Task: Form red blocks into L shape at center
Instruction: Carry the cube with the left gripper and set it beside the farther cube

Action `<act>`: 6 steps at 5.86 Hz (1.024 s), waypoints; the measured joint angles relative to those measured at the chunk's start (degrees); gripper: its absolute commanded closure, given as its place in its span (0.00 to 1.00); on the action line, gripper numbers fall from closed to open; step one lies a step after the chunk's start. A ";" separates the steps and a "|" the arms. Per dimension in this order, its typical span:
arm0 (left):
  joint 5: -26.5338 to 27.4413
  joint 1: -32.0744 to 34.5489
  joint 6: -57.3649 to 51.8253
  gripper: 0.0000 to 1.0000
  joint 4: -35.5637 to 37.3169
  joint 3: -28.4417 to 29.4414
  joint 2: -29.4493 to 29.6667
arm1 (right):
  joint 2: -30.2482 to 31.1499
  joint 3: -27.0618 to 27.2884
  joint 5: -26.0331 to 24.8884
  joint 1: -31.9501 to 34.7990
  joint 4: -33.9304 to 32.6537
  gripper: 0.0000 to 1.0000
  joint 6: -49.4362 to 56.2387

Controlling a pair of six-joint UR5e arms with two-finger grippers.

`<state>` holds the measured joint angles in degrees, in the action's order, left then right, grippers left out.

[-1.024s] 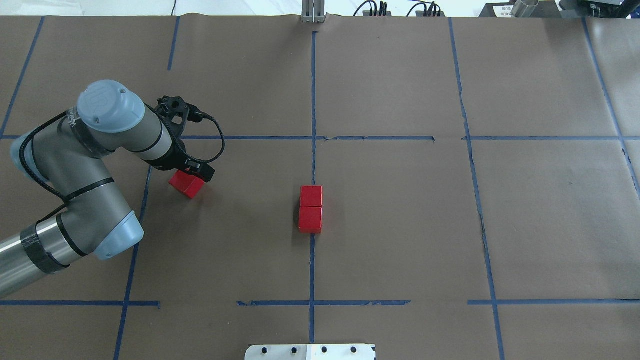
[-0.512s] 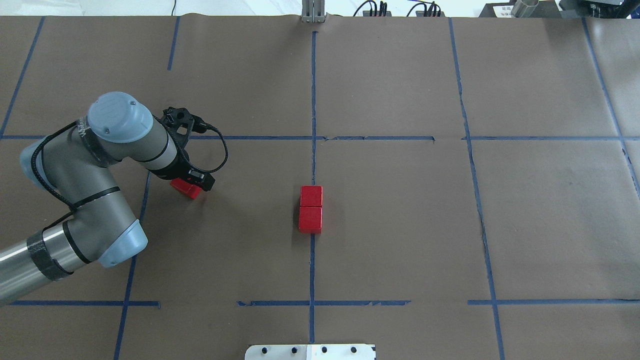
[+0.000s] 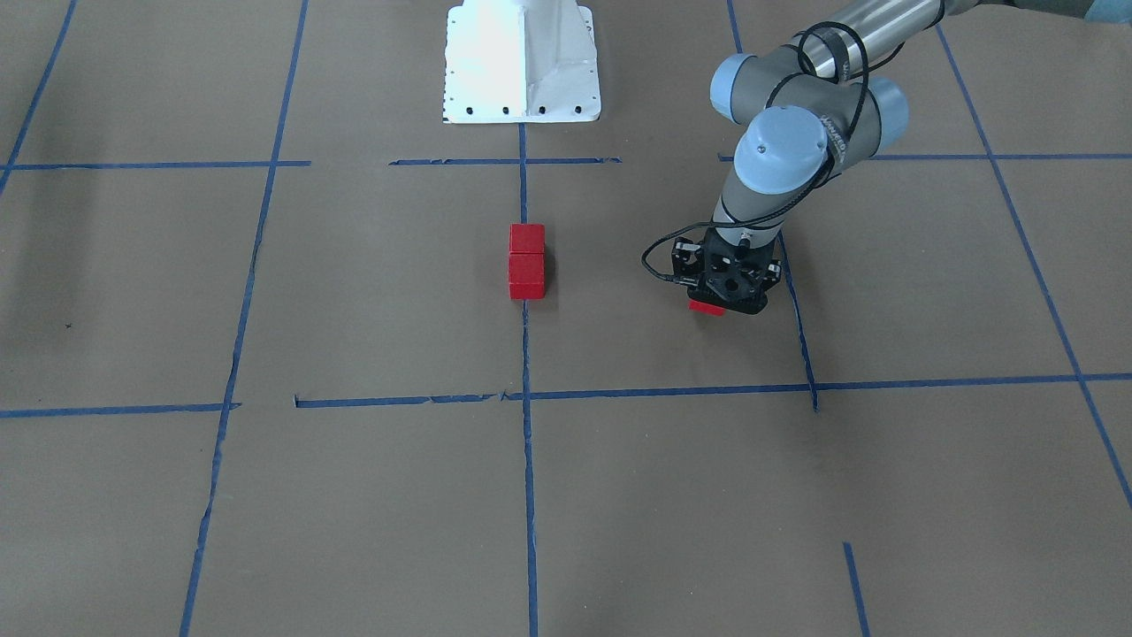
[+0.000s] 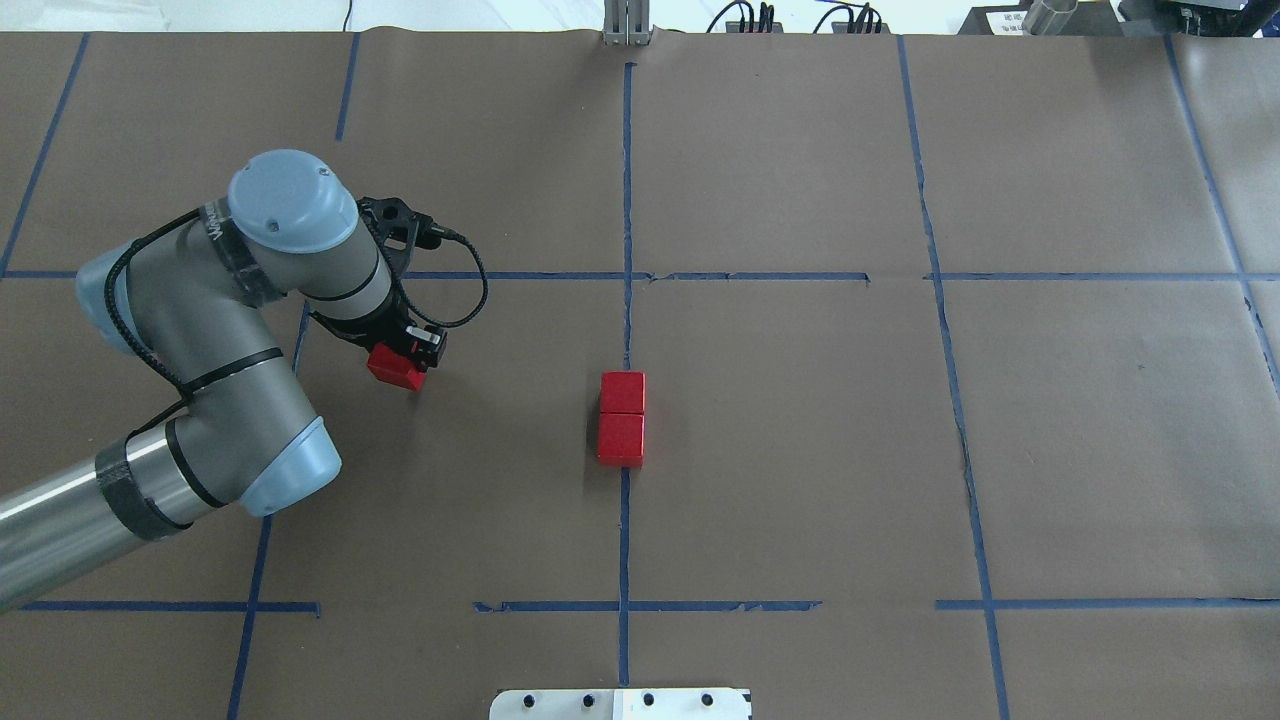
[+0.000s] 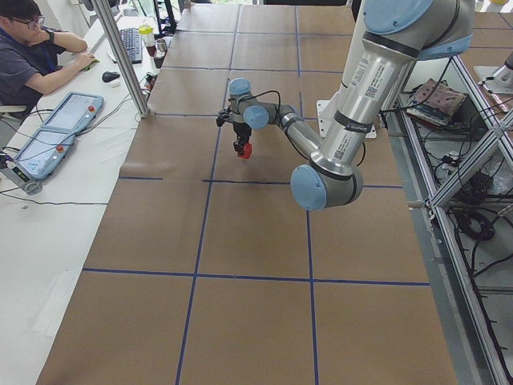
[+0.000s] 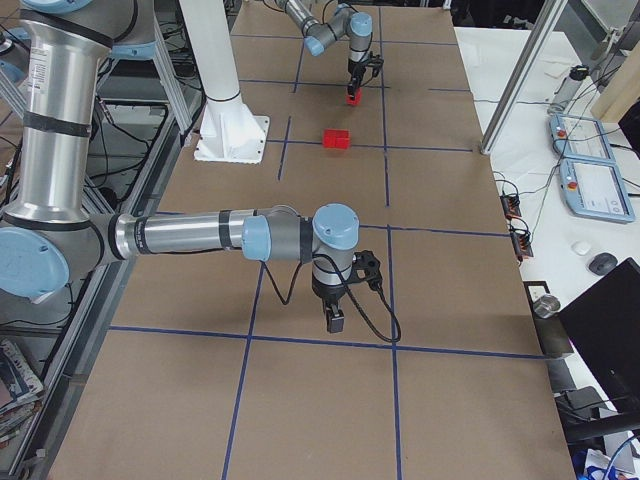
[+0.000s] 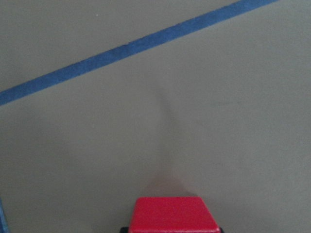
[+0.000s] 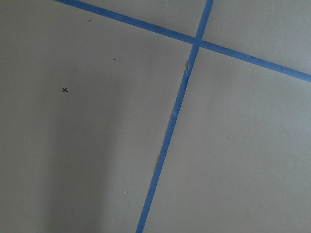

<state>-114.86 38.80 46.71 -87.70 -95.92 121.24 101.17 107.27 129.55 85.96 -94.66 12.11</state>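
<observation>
Two red blocks (image 4: pixel 622 392) (image 4: pixel 620 440) sit touching in a short column on the vertical blue tape line (image 4: pixel 626 320) in the center cell (image 4: pixel 780 440); they also show in the front view (image 3: pixel 527 257). My left gripper (image 4: pixel 403 362) is shut on the third red block (image 4: pixel 395 369), held left of the center. That block shows under the gripper (image 3: pixel 718 305) in the front view (image 3: pixel 705 307) and at the bottom of the left wrist view (image 7: pixel 175 214). My right gripper (image 6: pixel 335 322) shows only in the right side view; I cannot tell if it is open or shut.
The robot's white base (image 3: pixel 520 62) stands at the table's near edge behind the center cell. Blue tape lines (image 4: pixel 760 276) split the brown paper into cells. An operator (image 5: pixel 32 48) sits at a desk beyond the far edge.
The left gripper has closed on the third red block and moved it a little to the right, toward the center. The two center blocks have not moved.
</observation>
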 measured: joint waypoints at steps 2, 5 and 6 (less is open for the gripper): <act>0.10 0.12 22.98 0.91 7.51 -5.12 3.86 | 0.00 0.07 0.00 0.00 0.00 0.00 -0.13; 1.80 -0.99 76.22 0.91 5.70 -6.97 5.88 | -0.07 0.41 0.00 0.00 0.00 0.00 -0.15; 3.58 -1.88 89.21 0.91 5.45 -6.09 6.45 | -0.06 0.48 0.00 0.00 0.00 0.00 -0.15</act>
<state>-111.28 36.92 135.92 -82.25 -102.02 127.69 101.10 107.75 129.55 85.96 -94.66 11.95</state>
